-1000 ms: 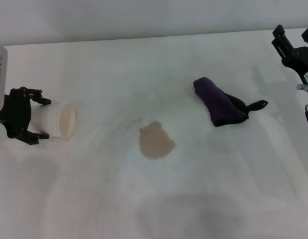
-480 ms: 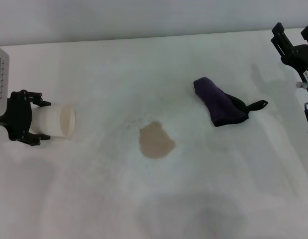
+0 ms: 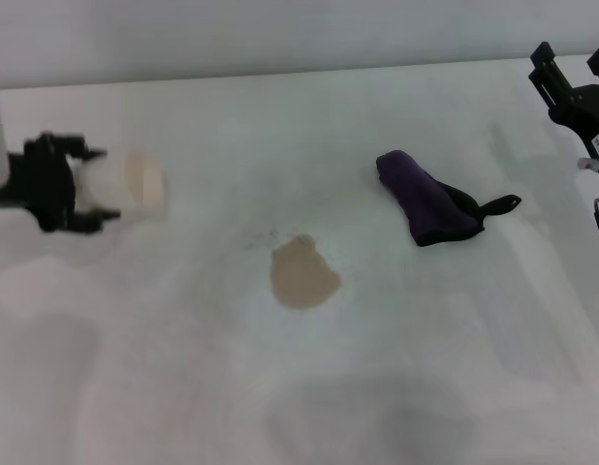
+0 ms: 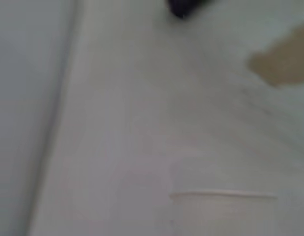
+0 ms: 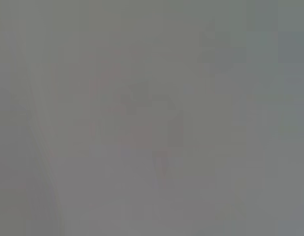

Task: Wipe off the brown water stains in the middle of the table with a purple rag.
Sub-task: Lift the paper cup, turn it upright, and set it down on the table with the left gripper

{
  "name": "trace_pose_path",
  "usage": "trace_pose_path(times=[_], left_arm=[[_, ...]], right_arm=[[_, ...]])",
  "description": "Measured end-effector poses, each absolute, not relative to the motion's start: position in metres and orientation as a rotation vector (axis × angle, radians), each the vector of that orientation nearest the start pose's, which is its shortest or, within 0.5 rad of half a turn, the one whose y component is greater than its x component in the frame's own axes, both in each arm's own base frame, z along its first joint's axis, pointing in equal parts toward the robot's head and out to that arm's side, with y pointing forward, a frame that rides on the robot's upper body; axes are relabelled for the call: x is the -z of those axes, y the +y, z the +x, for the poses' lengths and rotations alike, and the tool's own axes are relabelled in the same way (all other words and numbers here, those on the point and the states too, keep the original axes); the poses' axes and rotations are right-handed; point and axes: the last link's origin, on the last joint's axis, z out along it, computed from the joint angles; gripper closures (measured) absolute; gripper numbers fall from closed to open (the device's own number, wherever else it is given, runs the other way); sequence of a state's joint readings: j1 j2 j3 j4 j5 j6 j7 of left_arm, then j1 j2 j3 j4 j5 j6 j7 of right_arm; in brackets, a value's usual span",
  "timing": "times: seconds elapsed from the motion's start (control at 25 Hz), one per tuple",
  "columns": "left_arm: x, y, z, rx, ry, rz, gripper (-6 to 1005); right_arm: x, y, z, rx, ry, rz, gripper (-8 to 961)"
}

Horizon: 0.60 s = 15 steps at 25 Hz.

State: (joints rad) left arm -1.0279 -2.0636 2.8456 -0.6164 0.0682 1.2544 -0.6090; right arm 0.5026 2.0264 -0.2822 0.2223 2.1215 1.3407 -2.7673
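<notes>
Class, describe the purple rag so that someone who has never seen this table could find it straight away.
Start at the white table; near its middle lies a tan stain. The purple rag lies farther back, toward the robot's right. It is the only dark, bunched cloth, with black edging and a loop tab.

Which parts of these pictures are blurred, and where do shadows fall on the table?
Head view: the left gripper and its white cup are smeared by motion; the purple rag and brown stain are sharp; a soft grey shadow lies on the table near its front edge. Left wrist view: all soft. Right wrist view: featureless grey.
</notes>
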Motion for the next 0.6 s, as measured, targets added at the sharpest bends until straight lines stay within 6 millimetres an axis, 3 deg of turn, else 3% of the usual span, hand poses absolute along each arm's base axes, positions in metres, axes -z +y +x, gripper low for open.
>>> trace_pose_path(times=[0.2,0.36,0.6], left_arm=[[-0.018,0.41,-0.269,0.036,0.167,-2.563,227],[-0.015,0.397,-0.274,0.339,0.007,-2.411,225],[0.001,0.356,-0.296,0.758,-0.275,-1.978,227]], right_arm=[[-0.005,0.321,0.339,-0.917,0.744,-1.426,85],[-0.009,0.322,0.341,-0.91,0.726,-1.43,85],[-0.014,0.323,0.343,-0.899,0.702,-1.433,85]])
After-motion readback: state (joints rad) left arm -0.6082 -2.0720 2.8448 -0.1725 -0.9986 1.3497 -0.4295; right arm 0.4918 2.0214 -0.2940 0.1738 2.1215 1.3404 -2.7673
